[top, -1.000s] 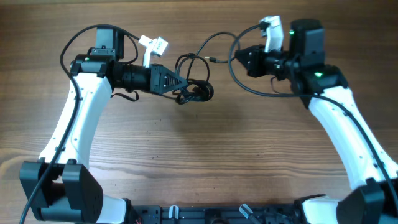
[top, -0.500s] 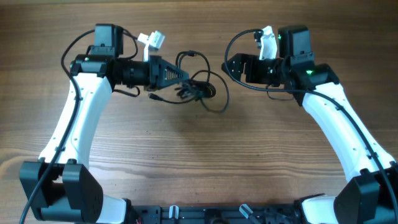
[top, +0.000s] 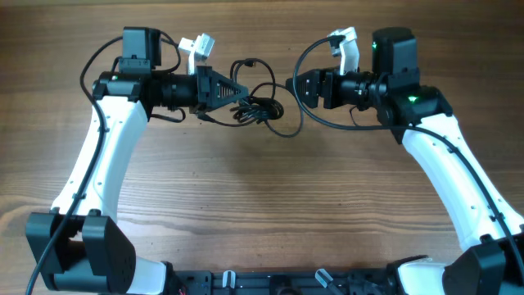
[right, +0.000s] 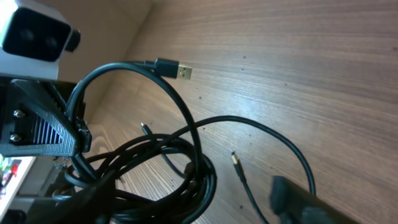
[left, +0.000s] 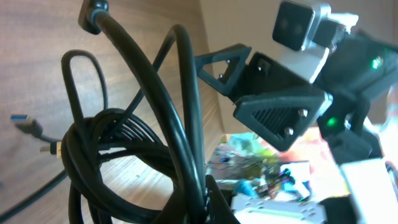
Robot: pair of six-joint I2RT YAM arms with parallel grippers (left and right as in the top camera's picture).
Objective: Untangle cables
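One tangle of cables [top: 264,111] clenched in left gripper [top: 243,98], fingertips hidden; right gripper [top: 300,88] spread, empty.

Soft, even light falls from above on the wooden table [top: 270,213]. The overhead picture is sharp, with only faint, blurred shadows just below the cables [top: 255,108] and beside the arms [top: 98,164]. From the left wrist the cables crowd the lens and look slightly soft, and the patch below the right gripper is washed out and smeared with colour. From the right wrist a pale sheen lies on the wood right of the cables, and the corner below them is out of focus.
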